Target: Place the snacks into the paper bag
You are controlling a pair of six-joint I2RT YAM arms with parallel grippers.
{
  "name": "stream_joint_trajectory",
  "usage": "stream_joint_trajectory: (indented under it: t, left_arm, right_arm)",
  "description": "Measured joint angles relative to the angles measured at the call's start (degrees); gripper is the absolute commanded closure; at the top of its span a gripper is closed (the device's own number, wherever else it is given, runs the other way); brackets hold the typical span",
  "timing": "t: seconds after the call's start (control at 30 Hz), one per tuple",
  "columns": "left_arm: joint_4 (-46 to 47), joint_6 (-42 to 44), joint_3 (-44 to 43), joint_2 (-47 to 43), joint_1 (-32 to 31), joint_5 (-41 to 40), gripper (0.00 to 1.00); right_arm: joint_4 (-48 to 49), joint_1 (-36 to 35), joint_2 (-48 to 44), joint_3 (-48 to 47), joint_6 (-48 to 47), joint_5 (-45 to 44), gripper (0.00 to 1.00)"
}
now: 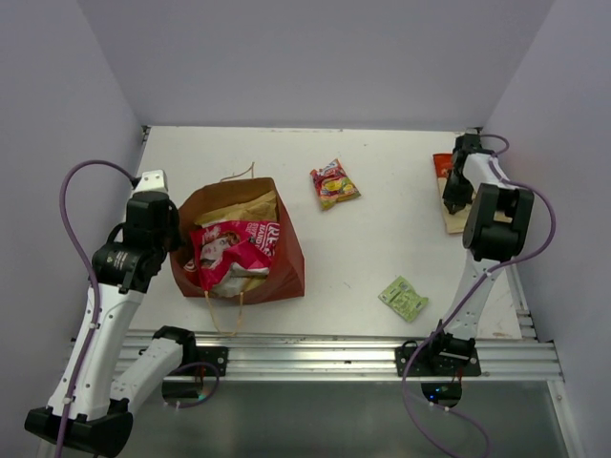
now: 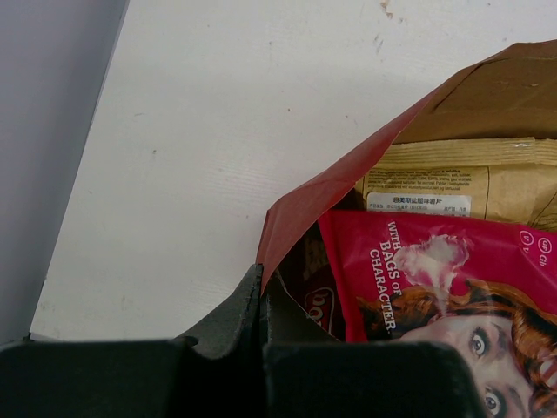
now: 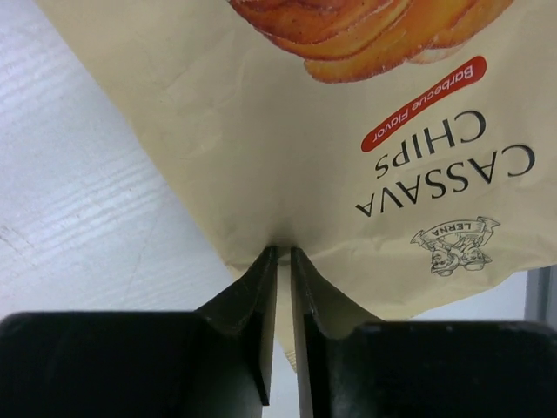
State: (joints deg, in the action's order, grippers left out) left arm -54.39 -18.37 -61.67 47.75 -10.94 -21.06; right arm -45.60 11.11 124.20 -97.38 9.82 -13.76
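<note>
Status: I see left tool point(image 2: 263, 283) pinching paper bag point(image 1: 287, 265) rim | right tool point(image 3: 280, 259) slightly open over tan pouch point(image 3: 287, 131) right of bag.

We see the paper bag point(image 1: 286, 267) as matt red-brown paper outside and plain tan inside, creased along its rim. In it, the pink-red packet point(image 2: 435, 287) is glossy, crinkled film, and the kraft pouch point(image 2: 496, 187) is dull, faintly ribbed paper. The cream packet point(image 3: 261, 131) looks smooth and matt. The yellow-red packet point(image 1: 334, 183) is shiny printed film. The bench point(image 1: 382, 248) is matt white with faint streaks, and the rail point(image 1: 315, 348) at its near edge is brushed metal. The left tool point(image 2: 263, 283) and right tool point(image 3: 285, 257) look like matt black plastic.
</note>
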Motion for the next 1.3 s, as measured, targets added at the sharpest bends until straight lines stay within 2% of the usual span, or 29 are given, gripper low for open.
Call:
stream_joint_trajectory:
  t: [0.07, 0.17, 0.4, 0.63, 0.7, 0.8, 0.83, 0.9, 0.93, 0.97, 1.13, 1.3]
  left_arm:
    - [0.0, 0.0, 0.0, -0.1, 0.0, 0.0, 1.00]
    - [0.2, 0.0, 0.0, -0.2, 0.0, 0.1, 1.00]
    - [0.3, 0.2, 0.1, -0.4, 0.0, 0.7, 1.00]
    - [0.3, 0.2, 0.1, -0.7, 0.0, 0.9, 1.00]
    - [0.3, 0.2, 0.1, -0.9, 0.0, 0.9, 1.00]
    - [0.3, 0.2, 0.1, -1.0, 0.0, 0.9, 1.00]
    - [0.3, 0.3, 0.1, -1.0, 0.0, 1.0, 1.00]
    - [0.3, 0.5, 0.1, -1.1, 0.0, 1.0, 1.00]
    - [0.3, 0.5, 0.1, -1.1, 0.0, 1.0, 1.00]
    - [0.3, 0.6, 0.1, -1.1, 0.0, 1.0, 1.00]
    - [0.3, 0.6, 0.1, -1.5, 0.0, 1.0, 1.00]
    - [0.3, 0.6, 0.2, -1.6, 0.0, 1.1, 1.00]
  right_arm:
    - [-0.5, 0.2, -0.5, 0.4, 0.3, 0.8, 0.34]
    - [-1.4, 0.5, -1.8, 1.0, -0.3, 3.2, 0.16]
    - [-2.7, 0.4, -3.5, 2.3, -0.4, 7.3, 0.14]
    - [-4.4, 0.3, -3.2, 2.9, -0.4, 4.2, 0.14]
    - [-5.0, 0.3, -2.6, 2.9, -0.4, 2.7, 0.16]
    - [-5.6, 0.2, -1.5, 2.9, -0.5, 0.9, 0.27]
    - [-6.1, 0.2, -1.2, 2.6, -0.6, 0.6, 0.40]
    - [-6.4, 0.2, -0.9, 2.4, -0.9, -0.7, 0.58]
    - [-6.5, 0.2, -0.6, 2.2, -0.7, -1.0, 0.90]
    - [-6.6, 0.2, -0.6, 2.1, -0.8, -1.2, 1.00]
    - [-7.3, 0.2, -0.7, 2.0, -0.9, -1.4, 1.00]
    - [-8.5, -1.9, -5.8, 2.2, -1.2, 5.0, 1.00]
